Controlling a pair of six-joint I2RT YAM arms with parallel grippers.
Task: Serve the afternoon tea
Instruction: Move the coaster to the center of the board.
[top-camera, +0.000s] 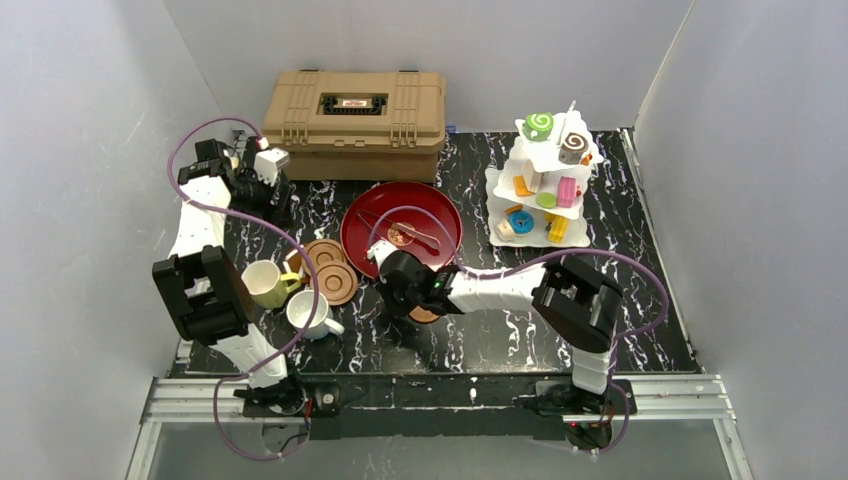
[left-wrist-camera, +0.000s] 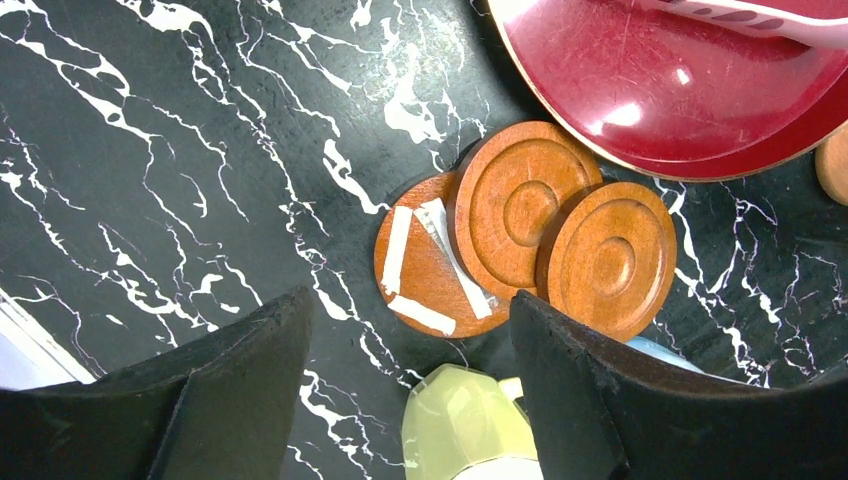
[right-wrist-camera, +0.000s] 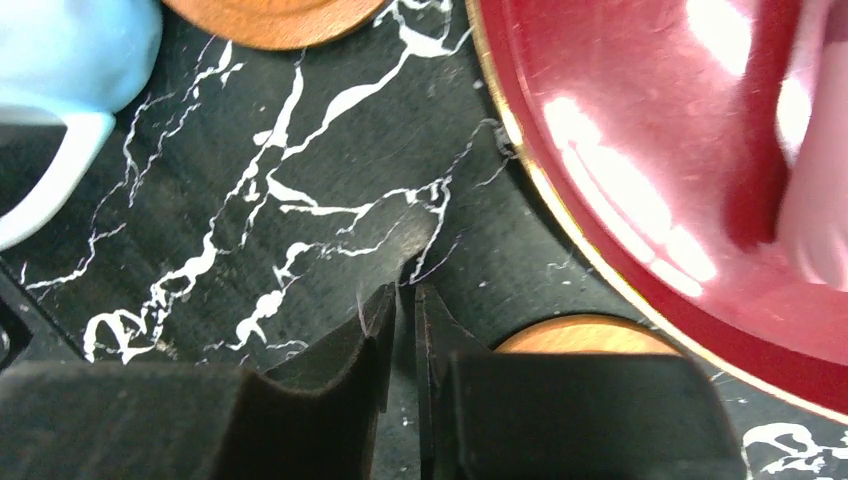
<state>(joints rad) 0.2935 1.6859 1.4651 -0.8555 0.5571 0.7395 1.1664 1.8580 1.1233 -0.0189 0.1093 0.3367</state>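
Toy pastries (top-camera: 545, 195) sit on a white tiered stand (top-camera: 497, 180) at the back right. A pale yellow mug (top-camera: 262, 283) and a white mug (top-camera: 305, 313) stand at the front left. Brown coasters (top-camera: 330, 268) lie overlapping beside them, and one more coaster (top-camera: 425, 315) lies under my right arm. My left gripper (top-camera: 272, 195) is open and empty, high above the coasters (left-wrist-camera: 520, 205) and the yellow mug (left-wrist-camera: 470, 425). My right gripper (right-wrist-camera: 405, 295) is shut and empty, low over the table between the white mug (right-wrist-camera: 70, 60) and the lone coaster (right-wrist-camera: 585, 335).
A red plate (top-camera: 440, 215) with a pink utensil on it sits mid-table, close to my right gripper. A tan ribbed toolbox (top-camera: 355, 120) stands at the back. One coaster (left-wrist-camera: 425, 265) lies upside down, with tape strips showing.
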